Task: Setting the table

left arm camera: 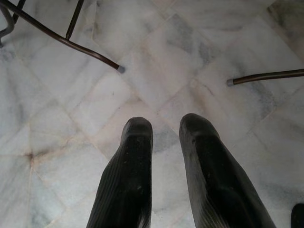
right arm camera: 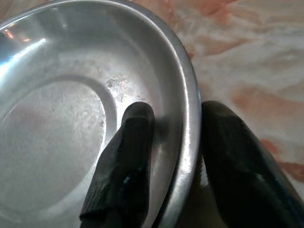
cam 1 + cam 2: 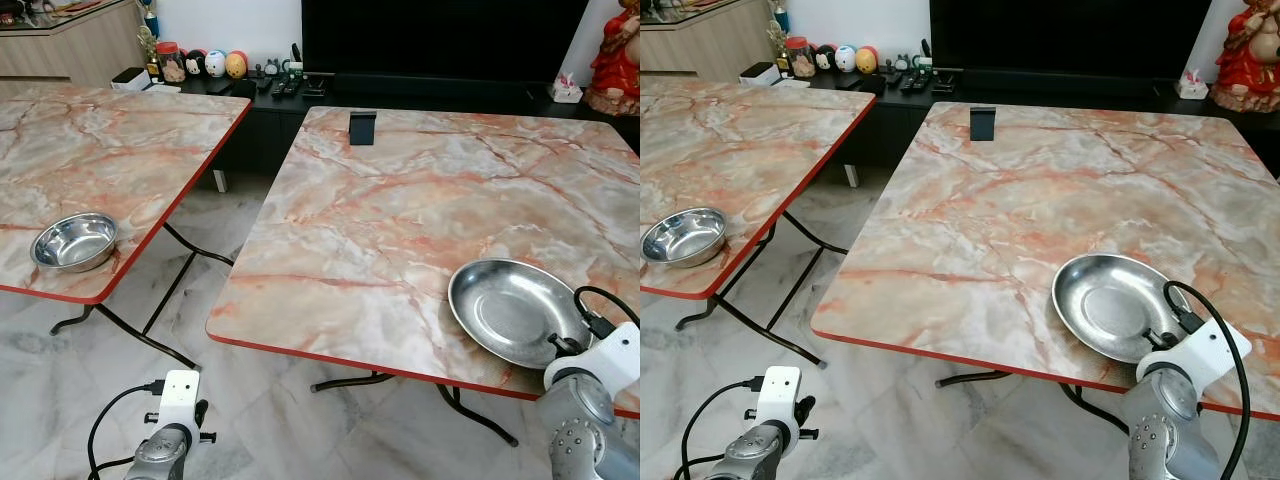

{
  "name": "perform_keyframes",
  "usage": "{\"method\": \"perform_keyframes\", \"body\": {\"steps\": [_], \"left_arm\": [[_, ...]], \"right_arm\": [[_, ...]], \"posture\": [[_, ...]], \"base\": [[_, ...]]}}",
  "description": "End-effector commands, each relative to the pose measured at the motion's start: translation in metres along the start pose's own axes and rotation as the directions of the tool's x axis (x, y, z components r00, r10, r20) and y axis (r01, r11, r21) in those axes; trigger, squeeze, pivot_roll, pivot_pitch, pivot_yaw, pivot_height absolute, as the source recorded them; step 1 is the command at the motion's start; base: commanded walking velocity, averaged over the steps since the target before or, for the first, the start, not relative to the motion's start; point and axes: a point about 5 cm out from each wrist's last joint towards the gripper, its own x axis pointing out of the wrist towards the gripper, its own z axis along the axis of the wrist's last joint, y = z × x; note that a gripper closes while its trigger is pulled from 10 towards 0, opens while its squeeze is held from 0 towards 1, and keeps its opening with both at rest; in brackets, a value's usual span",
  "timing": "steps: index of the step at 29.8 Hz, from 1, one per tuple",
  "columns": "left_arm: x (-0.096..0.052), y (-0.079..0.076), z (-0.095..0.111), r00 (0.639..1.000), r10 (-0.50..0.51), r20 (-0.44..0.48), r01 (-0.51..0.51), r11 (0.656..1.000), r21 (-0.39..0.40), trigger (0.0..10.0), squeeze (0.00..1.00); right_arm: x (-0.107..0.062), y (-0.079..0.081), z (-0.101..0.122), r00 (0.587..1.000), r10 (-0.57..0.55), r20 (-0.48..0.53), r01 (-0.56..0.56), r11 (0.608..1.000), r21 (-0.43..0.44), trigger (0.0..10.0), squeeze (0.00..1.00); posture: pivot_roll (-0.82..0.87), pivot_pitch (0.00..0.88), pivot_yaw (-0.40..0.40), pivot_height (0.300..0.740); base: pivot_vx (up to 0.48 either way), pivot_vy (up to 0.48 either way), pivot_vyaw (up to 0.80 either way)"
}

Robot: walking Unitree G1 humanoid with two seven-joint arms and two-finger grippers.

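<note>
We're looking down on two folding tables with glossy marble-patterned tops, pink and grey veining, red edging and thin dark bent-tube legs. On the right table [image 3: 400, 220], near its front edge toward the right corner, lies a wide, shallow steel plate [image 3: 515, 310], oval-looking from here, brushed and faintly scratched with a raised flat centre. Our right gripper [image 2: 173, 142] is at the plate's near rim: one black ribbed finger lies inside the dish, the other outside on the tabletop, and the rolled rim runs between them, so the jaws straddle the rim and grasp the plate. On the left table [image 3: 120, 150], close to its front edge, sits a small round steel bowl [image 3: 75, 241], deeper and shinier. At the far edge of the right table stands a small dark rectangular stand [image 3: 362, 127]. Our left gripper [image 1: 166, 137] hangs low over the pale marble floor tiles [image 1: 156, 57], its two rounded rubbery fingers parted with a gap between them and holding nothing, with two capped table feet on the tiles beyond it.
</note>
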Motion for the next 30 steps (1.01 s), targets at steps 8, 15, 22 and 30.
{"method": "perform_keyframes", "body": {"steps": [8, 15, 22, 30], "left_arm": [[0.000, 0.002, -0.003, 1.000, 0.002, -0.017, -0.002, 1.000, 0.002, 10.0, 0.00], [-0.001, 0.002, -0.003, 1.000, 0.000, -0.018, 0.000, 1.000, -0.002, 10.0, 0.00], [0.000, 0.001, -0.003, 1.000, -0.004, -0.018, 0.004, 1.000, -0.009, 10.0, 0.00], [0.000, 0.000, -0.002, 1.000, -0.009, -0.017, 0.009, 1.000, -0.013, 10.0, 0.00]], "right_arm": [[0.000, 0.004, 0.004, 0.999, 0.022, 0.037, -0.019, 0.996, -0.084, 10.0, 0.00], [-0.002, 0.010, 0.014, 0.993, 0.051, 0.109, -0.045, 0.997, -0.064, 10.0, 0.00], [-0.004, 0.010, 0.020, 0.988, 0.053, 0.143, -0.043, 0.997, -0.071, 10.0, 0.00], [-0.005, 0.008, 0.020, 0.989, 0.023, 0.146, -0.012, 0.997, -0.075, 10.0, 0.00]], "posture": [[-0.02, 0.000, 0.029, 0.740], [-0.02, 0.000, 0.029, 0.740], [-0.02, 0.000, 0.031, 0.740], [-0.02, 0.000, 0.031, 0.740]], "base": [[0.000, 0.000, 0.00], [0.000, 0.000, 0.00], [0.000, 0.000, 0.00], [0.000, 0.000, 0.00]]}}
